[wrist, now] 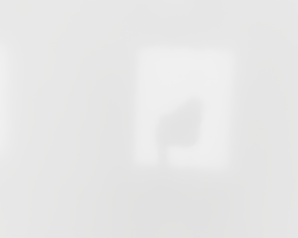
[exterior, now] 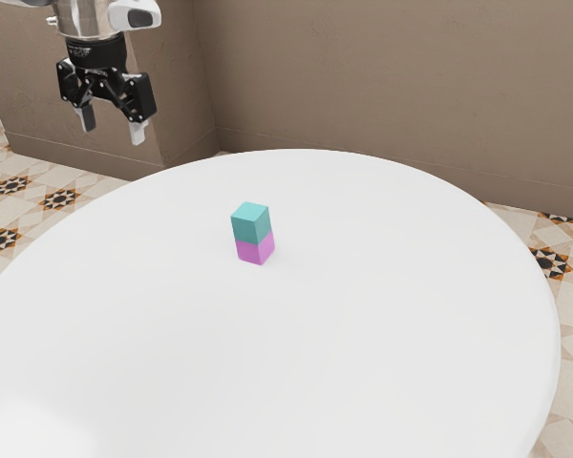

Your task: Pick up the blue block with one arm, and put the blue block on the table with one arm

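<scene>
Your black two-finger gripper (exterior: pixel 113 125) hangs empty at the exterior view's left, far side, fingers apart, presumably to straddle the small teal-blue cube (exterior: pixel 251 223), which the magenta cube (exterior: pixel 255 250) props off the round white table (exterior: pixel 382 324).

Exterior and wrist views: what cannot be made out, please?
Blue block, underside: exterior view, hidden by the pink block.
Arm, upper part: exterior view, cut off by the top edge.
Table, near rim: exterior view, cut off by the bottom edge.
Dark patch, outline: wrist view, blurred.
</scene>
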`<state>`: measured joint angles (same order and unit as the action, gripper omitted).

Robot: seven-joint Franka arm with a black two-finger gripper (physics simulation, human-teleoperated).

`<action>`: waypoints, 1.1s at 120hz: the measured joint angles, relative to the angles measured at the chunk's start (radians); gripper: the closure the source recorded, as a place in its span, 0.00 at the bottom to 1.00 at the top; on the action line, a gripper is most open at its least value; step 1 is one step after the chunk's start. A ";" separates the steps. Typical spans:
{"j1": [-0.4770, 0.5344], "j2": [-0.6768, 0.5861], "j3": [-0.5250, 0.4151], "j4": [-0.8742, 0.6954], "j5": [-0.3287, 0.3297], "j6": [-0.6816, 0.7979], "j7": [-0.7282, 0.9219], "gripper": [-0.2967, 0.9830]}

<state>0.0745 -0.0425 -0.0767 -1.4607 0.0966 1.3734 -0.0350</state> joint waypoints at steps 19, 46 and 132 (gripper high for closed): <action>0.000 0.001 0.000 0.000 0.000 -0.001 -0.002 0.23; -0.026 0.025 -0.015 0.322 0.001 -0.069 -0.004 0.23; -0.112 0.721 0.046 0.557 0.000 0.280 -0.010 0.23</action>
<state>-0.0376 0.6784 -0.0307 -0.9037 0.0971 1.6537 -0.0452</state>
